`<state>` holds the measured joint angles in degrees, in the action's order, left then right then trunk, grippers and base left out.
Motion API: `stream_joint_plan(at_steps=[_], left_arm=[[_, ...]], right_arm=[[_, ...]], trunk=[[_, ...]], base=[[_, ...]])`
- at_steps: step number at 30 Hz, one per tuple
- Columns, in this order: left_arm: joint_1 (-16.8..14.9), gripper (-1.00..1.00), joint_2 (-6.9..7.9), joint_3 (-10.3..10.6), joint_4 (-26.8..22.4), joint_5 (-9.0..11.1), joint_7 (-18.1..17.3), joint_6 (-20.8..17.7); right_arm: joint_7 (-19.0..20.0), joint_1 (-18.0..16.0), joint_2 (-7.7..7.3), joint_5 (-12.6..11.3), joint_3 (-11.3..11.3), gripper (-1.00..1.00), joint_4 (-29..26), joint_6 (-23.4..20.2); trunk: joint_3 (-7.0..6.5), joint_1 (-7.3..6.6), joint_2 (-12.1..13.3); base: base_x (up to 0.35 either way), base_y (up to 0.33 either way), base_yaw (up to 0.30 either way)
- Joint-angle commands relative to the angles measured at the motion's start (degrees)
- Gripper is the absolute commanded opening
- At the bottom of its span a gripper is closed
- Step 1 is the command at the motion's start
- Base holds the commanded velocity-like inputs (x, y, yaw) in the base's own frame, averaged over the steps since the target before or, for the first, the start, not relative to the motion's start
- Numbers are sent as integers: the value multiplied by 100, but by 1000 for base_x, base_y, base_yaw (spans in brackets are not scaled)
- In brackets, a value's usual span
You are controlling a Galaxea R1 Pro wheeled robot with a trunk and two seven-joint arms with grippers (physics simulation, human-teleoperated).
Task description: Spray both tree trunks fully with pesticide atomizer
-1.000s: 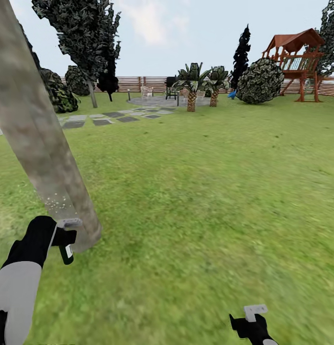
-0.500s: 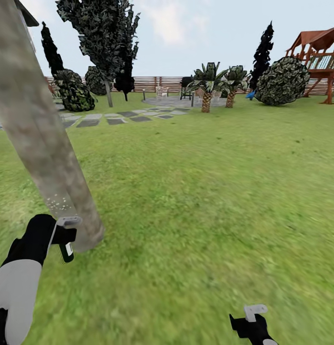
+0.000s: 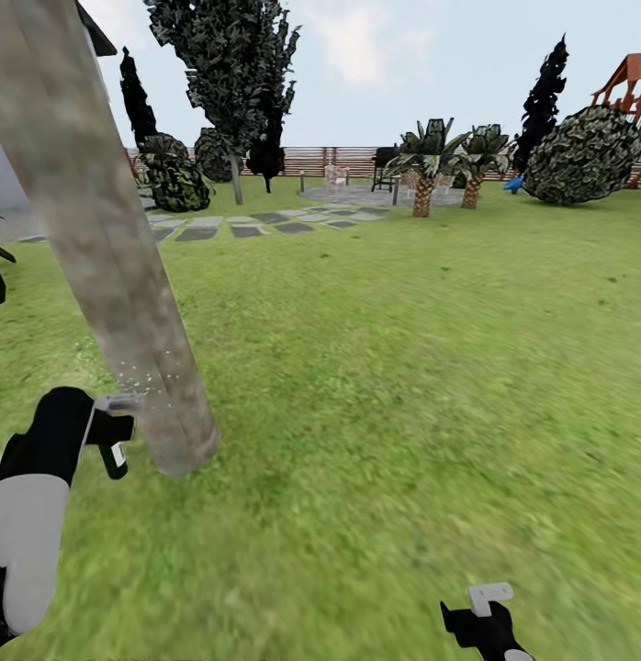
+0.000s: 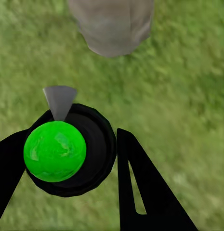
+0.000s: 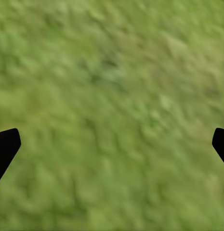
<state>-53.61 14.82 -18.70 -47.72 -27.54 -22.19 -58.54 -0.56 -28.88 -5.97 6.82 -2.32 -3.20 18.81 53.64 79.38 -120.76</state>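
Observation:
The pesticide atomizer (image 3: pixel 112 456) hangs in my left gripper (image 3: pixel 112 431), which is shut on its dark body. Its grey trigger head (image 3: pixel 115 402) points at the tree trunk (image 3: pixel 128 303), a thick pale mottled column leaning up to the left, and a puff of white specks (image 3: pixel 141 376) floats on the bark just above it. In the left wrist view the atomizer (image 4: pixel 56 150) shows as a green ball in a black ring between the black fingers (image 4: pixel 140 187), with the trunk's base (image 4: pixel 114 24) ahead. My right gripper (image 3: pixel 481 608) hangs open and empty low over the grass (image 5: pixel 112 96).
Open lawn (image 3: pixel 403 367) stretches to the right of the trunk. Far off stand a tall leafy tree with a pale trunk (image 3: pixel 236 179), grey stepping stones (image 3: pixel 247 225), two small palms (image 3: pixel 444 174), a round bush (image 3: pixel 582 151), the slat fence (image 3: pixel 348 161) and a playhouse (image 3: pixel 628 87).
The whole view has swung left, so the scenery has slid right. The left gripper with the atomizer now sits a little higher and further left in the picture. The right gripper is unchanged.

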Motion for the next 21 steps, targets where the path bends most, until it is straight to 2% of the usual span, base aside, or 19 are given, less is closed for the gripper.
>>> stream_joint_plan(at_steps=[1,11,21], left_arm=[[-11,-100,-6,-11,-7,-59,-62,-15],[-10,-100,-50,-19,43,-59,-66,-17],[-18,-100,-49,-12,35,-59,-66,-17]], right_arm=[[-6,-3,-1,56,-29,100,5,18],[-6,-3,-9,56,-30,100,13,18],[-6,-3,-1,56,-23,100,8,18]], trunk=[[5,-1,-2],[5,-1,-2],[5,-1,-2]], base=[[6,-6,21],[108,-217,2],[12,-274,0]])
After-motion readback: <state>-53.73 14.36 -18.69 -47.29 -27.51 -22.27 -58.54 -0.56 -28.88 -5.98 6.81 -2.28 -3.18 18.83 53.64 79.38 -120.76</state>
